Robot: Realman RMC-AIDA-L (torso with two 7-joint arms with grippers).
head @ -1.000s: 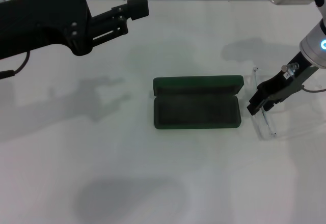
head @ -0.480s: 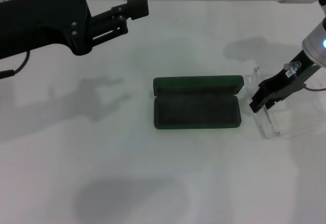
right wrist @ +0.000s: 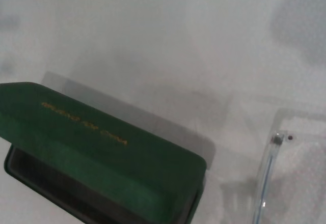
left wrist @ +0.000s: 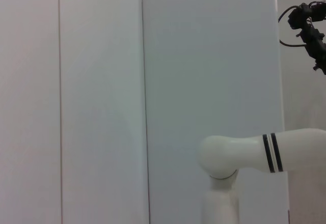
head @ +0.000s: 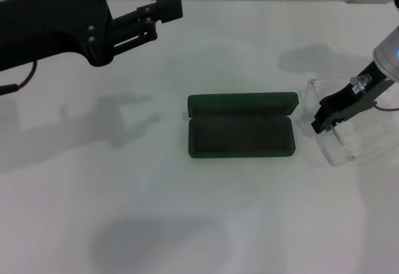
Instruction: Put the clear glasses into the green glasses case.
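Grasp quality is what matters now. The right gripper, a black two-fingered tool on a white arm, sits at about three o'clock from the dark green rectangular hard-shell glasses case, its tip down on the transparent, colourless plastic-framed glasses. From the head view the fingers look closed around the clear frame, though the plastic is so see-through that the exact contact is hard to read. The glasses lie just beside the case's right end on the white tabletop, close to it but apparently not touching.

The case stands open, its lid raised toward twelve o'clock and its dark lining facing up; the right wrist view shows gold lettering on the lid and one thin clear arm of the glasses.

To do this well, the grip should probably be firm but gentle, since thin clear plastic may flex or slip. The lift needs enough height to clear the case wall, then travel toward nine o'clock. The glasses would need their long axis lined up with the case's before lowering.

The left gripper, black, hangs parked at eleven o'clock, its fingers spread apart and holding nothing.
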